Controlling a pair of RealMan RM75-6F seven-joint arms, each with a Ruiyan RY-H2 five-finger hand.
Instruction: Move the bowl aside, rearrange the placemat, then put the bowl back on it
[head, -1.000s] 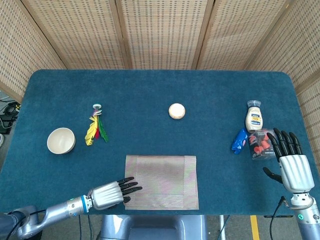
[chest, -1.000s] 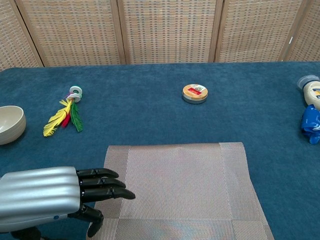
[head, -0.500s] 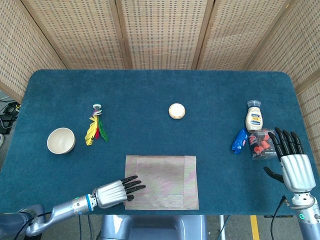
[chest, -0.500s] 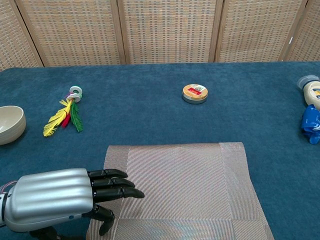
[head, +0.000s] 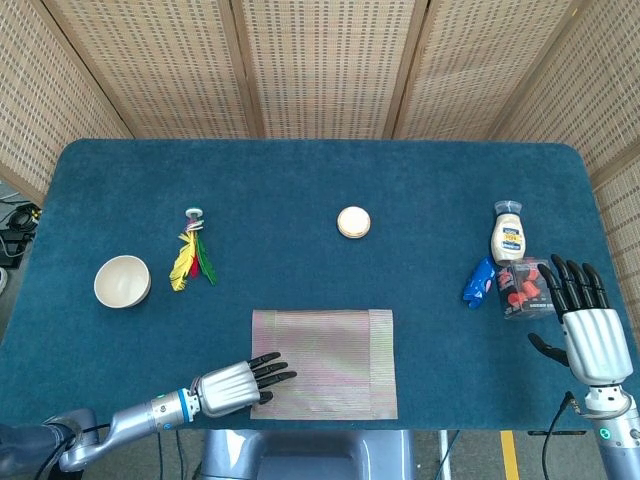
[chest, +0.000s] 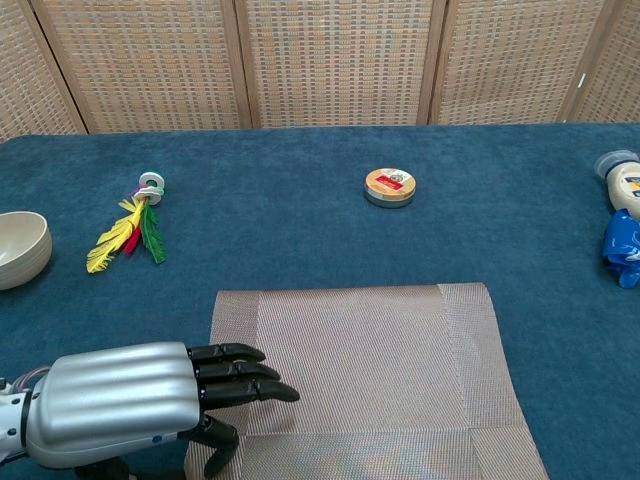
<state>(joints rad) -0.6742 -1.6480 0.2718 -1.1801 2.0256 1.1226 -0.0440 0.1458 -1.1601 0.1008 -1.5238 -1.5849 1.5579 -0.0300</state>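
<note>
Both hands were empty and spread; the left hand (chest: 150, 405) had crept further onto the placemat (head: 325, 362), apparently repositioning it, bowl (head: 122, 281) already aside.

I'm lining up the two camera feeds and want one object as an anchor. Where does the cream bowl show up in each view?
Head view: the bowl sits on the blue cloth at the far left, middle height.
Chest view: the bowl is cut off by the left edge, middle height.
Shared landmark: the feather shuttlecock lies just to the bowl's right in both views.
</note>
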